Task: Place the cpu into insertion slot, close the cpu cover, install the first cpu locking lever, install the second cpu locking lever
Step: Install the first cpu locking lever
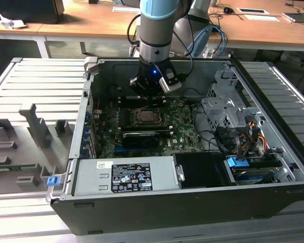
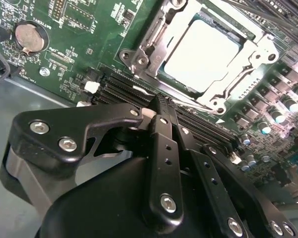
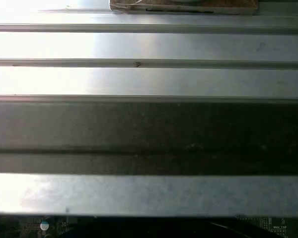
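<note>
The open computer case (image 1: 142, 223) lay on a ribbed metal table (image 1: 35, 81), and its walls boxed in everything I had to work around. Inside it, the green motherboard (image 1: 185, 131) covered the floor. A grey power supply (image 1: 124, 177) ran along the near wall, and a metal drive cage (image 1: 225, 109) with loose cables took up the exterior view's right. The cpu (image 2: 201, 49) sat flat in the insertion slot (image 2: 139, 57), its pale face showing through the square opening of the cpu cover (image 2: 260, 49), which lay down over it. A long black block (image 1: 139, 137) stood just beside the slot on its near side. My claw (image 2: 164, 105) was clenched on nothing, its fingertips pressed together. It hung over the memory slots (image 2: 121, 84) that ran along one edge of the slot, close to the silvery rim but apart from the cpu. A coin battery (image 2: 30, 37) sat farther out on the board. The open room was the strip of board between the slot and the case's far wall, where my arm came down.
</note>
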